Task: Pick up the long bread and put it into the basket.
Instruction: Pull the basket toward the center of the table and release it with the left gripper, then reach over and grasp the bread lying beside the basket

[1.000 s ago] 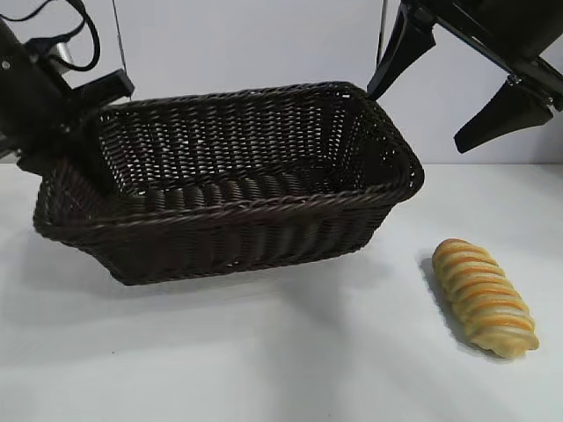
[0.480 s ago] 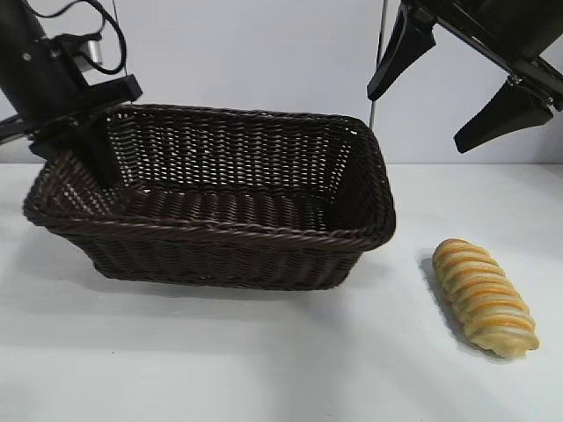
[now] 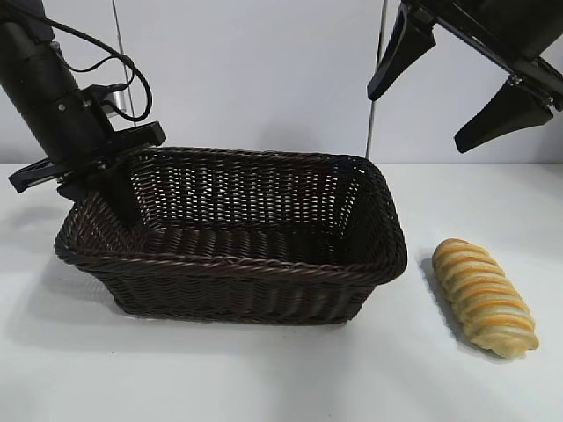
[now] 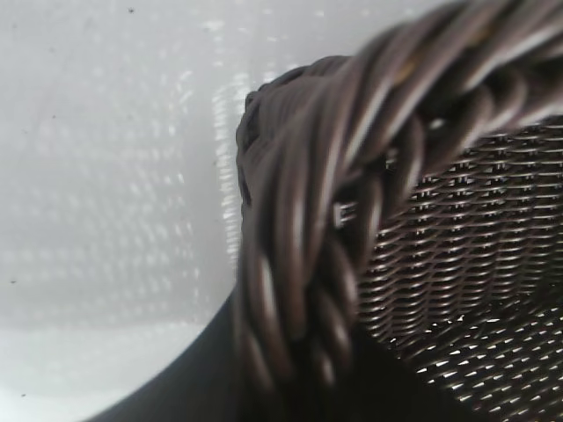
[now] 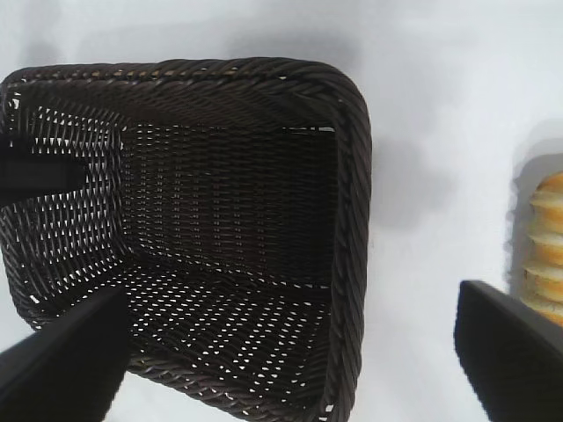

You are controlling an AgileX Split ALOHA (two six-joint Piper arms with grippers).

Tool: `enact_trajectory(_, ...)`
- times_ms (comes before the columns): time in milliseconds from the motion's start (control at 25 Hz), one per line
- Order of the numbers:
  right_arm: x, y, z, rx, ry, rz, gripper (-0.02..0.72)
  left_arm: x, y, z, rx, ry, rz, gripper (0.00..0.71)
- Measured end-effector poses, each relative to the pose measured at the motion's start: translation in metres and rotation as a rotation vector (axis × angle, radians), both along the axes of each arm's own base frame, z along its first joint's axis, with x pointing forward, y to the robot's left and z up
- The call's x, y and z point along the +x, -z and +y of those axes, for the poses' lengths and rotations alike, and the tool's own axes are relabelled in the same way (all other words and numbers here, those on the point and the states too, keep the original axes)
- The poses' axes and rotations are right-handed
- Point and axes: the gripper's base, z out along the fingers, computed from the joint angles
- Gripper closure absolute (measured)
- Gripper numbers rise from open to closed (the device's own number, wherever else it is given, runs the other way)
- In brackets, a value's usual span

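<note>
My left tool (image 3: 97,185) straddles the basket (image 3: 237,264) rim, grip unclear; right tool (image 3: 457,88) gapes empty above the bread (image 3: 485,297).

Basket (image 3: 237,264) sits flat mid-table, left gripper (image 3: 92,185) at its left rim, long bread (image 3: 484,296) off right, right gripper (image 3: 453,83) spread wide above.

Matte black left arm (image 3: 53,97), upper left of the exterior frame: thick round link ending in a flat angular bracket, thin black cables looping off it beside a small silver fitting. Matte black right gripper (image 3: 449,92), upper right: two long tapered blade-like fingers (image 3: 400,53) on a straight black bar. In the right wrist frame they're plain black wedges at the bottom corners, no markings visible.
</note>
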Motion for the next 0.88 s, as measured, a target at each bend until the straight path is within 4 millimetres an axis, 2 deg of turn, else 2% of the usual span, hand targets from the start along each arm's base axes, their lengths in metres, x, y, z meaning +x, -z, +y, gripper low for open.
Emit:
enact_trajectory(80, 0.0, 0.0, 0.0, 0.0, 0.0, 0.0, 0.01, 0.0, -0.007, 0.001, 0.013, 0.01, 0.009, 0.03)
enact_trajectory(200, 0.0, 0.0, 0.0, -0.001, 0.0, 0.0, 0.01, 0.001, -0.032, 0.006, 0.066, 0.033, -0.026, 0.02)
enact_trajectory(400, 0.0, 0.0, 0.0, -0.001, 0.0, 0.0, 0.01, 0.004, -0.101, 0.02, 0.2, 0.038, -0.223, 0.017)
enact_trajectory(520, 0.0, 0.0, 0.0, -0.001, 0.0, 0.0, 0.01, 0.008, -0.136, 0.037, 0.25, -0.006, -0.332, 0.017)
enact_trajectory(680, 0.0, 0.0, 0.0, -0.001, 0.0, 0.0, 0.01, 0.015, -0.165, 0.085, 0.277, -0.129, -0.406, 0.017)
enact_trajectory(880, 0.0, 0.0, 0.0, -0.001, 0.0, 0.0, 0.01, 0.0, -0.186, 0.174, 0.336, -0.302, -0.433, 0.016)
